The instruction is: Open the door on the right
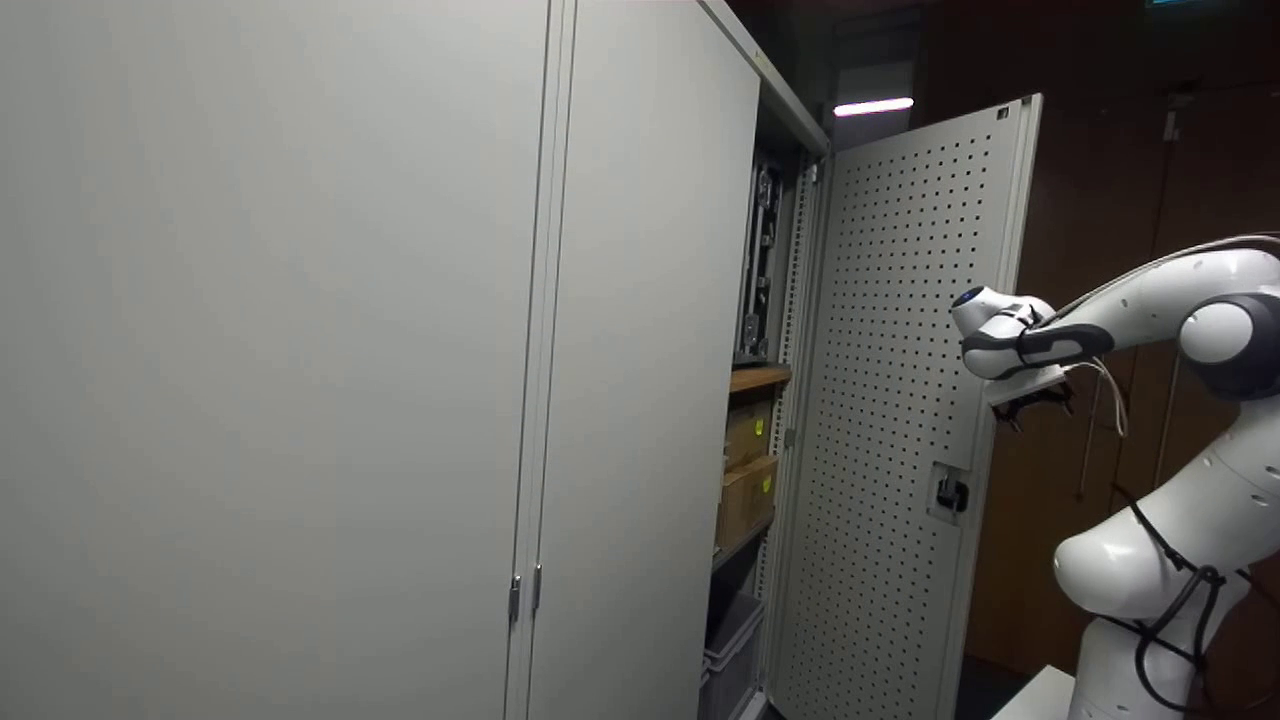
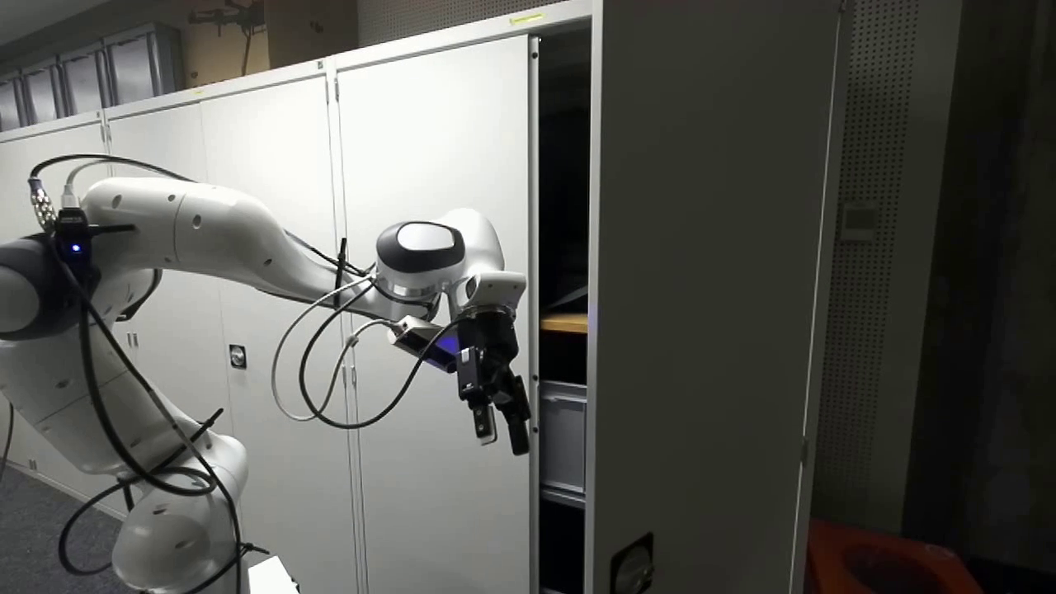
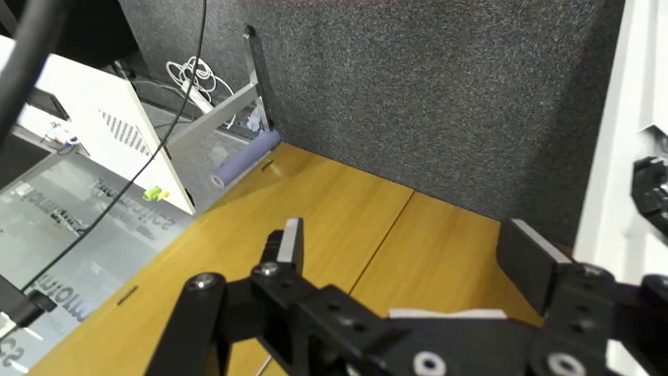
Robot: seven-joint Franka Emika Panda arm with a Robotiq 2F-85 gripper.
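Observation:
The door is a tall light-grey panel that stands swung well open. Its perforated inner face [image 1: 890,350] and dark latch [image 1: 952,494] show in an exterior view. Its plain outer face [image 2: 709,289] shows in an exterior view, with a round lock [image 2: 632,565] low near the free edge. In the wrist view a white door edge [image 3: 616,183] with a dark latch part [image 3: 652,188] is at the right. My gripper [image 2: 504,437] is on the inner side, near the free edge and above the latch [image 1: 1042,415]. Its fingers [image 3: 404,245] are wide apart with nothing between them.
Plain grey cabinet doors [image 1: 650,300] stand beside the opening. Inside are shelves with cardboard boxes [image 1: 750,500] and a grey bin [image 2: 563,437]. Wooden doors [image 1: 1100,450] stand behind the arm. An orange object [image 2: 891,561] lies beyond the door.

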